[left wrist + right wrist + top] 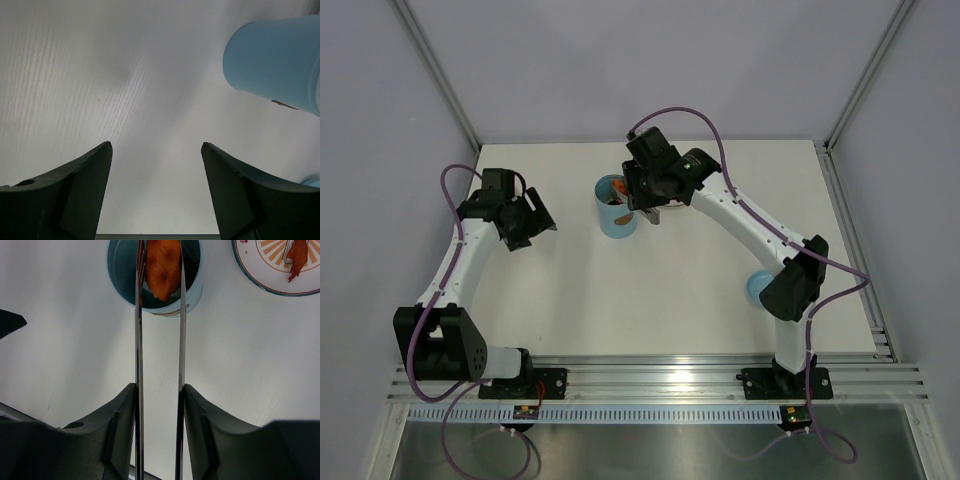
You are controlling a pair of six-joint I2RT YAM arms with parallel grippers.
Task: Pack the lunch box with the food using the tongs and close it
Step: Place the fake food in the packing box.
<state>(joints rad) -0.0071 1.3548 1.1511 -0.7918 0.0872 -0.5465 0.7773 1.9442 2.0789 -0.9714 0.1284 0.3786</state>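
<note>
The right gripper [159, 390] has its jaws drawn in narrow on the tongs [138, 340], one finger pressing the outside of each thin metal arm. The tongs run straight out ahead of it, so their long axis points from the jaws directly at the open mouth of the lunch box [116, 275]. The next move turns on that line. An orange piece of food [162, 267] is pinched between the tong tips, and in the right wrist view it falls inside the circle of the box's rim, not off to one side (whether it hangs above the opening or has dipped below the rim I cannot tell from this angle). Seen from above, the lunch box stands upright on the table [670, 300], with the right gripper just beside and above it. The left gripper [156, 145], jaws wide and holding nothing, hovers well apart on the box's left, so the right arm is by far the nearer. As I judge it, easing the squeeze should let the piece drop in with little or no sideways correction. The plate [250, 265] lies near the box and carries another red-orange piece [296, 257], and the lid [756, 290] lies on the table, partly hidden behind the right arm, so more packing and the closing are not yet done.
</note>
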